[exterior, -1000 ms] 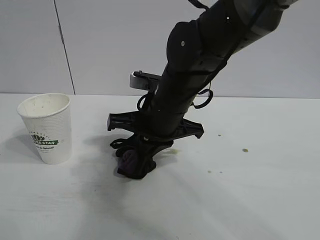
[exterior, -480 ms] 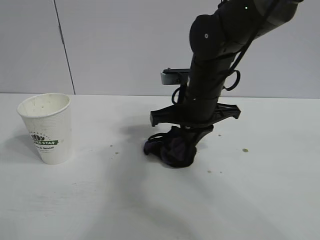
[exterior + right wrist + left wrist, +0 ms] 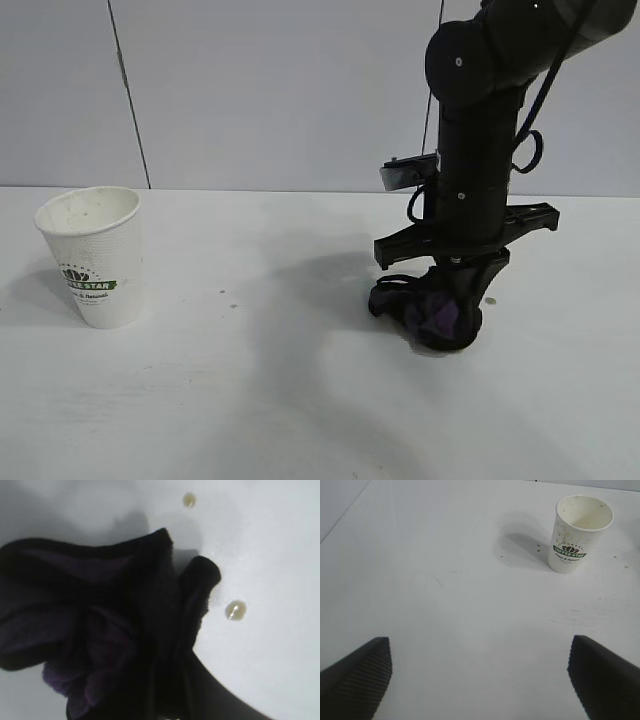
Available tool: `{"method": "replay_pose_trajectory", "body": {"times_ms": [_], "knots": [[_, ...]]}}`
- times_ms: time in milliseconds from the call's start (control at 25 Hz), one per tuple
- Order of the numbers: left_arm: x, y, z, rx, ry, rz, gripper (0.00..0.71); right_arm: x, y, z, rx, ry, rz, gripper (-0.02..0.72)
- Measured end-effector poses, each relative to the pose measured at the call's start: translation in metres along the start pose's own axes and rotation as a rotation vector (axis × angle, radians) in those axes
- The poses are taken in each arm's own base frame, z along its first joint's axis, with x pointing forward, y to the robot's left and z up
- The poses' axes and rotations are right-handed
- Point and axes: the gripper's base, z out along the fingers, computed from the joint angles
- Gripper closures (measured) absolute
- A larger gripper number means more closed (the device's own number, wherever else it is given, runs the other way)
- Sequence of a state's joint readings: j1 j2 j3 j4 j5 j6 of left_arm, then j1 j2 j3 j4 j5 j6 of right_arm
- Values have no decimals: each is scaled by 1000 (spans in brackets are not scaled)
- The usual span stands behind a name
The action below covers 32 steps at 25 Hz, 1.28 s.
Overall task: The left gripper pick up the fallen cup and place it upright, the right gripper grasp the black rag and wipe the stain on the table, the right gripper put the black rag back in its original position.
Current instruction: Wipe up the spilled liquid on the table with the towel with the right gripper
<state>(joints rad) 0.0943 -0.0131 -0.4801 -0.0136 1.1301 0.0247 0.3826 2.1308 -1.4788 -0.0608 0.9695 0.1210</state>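
Observation:
The white paper cup (image 3: 95, 255) with the green logo stands upright at the left of the table (image 3: 250, 400); the left wrist view shows the cup (image 3: 580, 535) far ahead. My left gripper (image 3: 479, 647) hangs open above bare tabletop, nothing between its fingers. My right gripper (image 3: 450, 300) points straight down at the right, shut on the black rag (image 3: 435, 318), which is pressed bunched against the table. Close up, the rag (image 3: 100, 625) fills the right wrist view. Of the stain, only two small yellowish droplets (image 3: 235, 610) show beside the cloth.
Pale grey wall panels (image 3: 250, 90) back the table. The thick right arm (image 3: 480, 150) rises over the rag. A tiny speck (image 3: 222, 292) lies on the white surface between the cup and the rag.
The right arm has dragged the rag across the table from the middle towards the right, standing more upright. The cup has not moved.

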Motion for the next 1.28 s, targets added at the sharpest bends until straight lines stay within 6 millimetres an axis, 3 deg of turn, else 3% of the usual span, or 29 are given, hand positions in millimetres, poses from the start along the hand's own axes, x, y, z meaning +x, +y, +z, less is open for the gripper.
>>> {"method": "replay_pose_trajectory", "body": {"times_ms": [240,440,560,760,1160,1280], "knots": [[0,0,0,0,0,0,23,3,28,-1,-180,8,-58,666],[0,0,0,0,0,0,23,2,42,-2,-153,-29,-130,666],[0,0,0,0,0,0,23,0,30,-1,-40,-43,-115,666],[0,0,0,0,-1,0,23,-12,-9,-2,158,-149,-12,667],[0,0,0,0,-1,0,23,-11,-82,0,240,-141,163,668],[0,0,0,0,-1,0,23,-5,-92,1,250,-87,181,668]]}}
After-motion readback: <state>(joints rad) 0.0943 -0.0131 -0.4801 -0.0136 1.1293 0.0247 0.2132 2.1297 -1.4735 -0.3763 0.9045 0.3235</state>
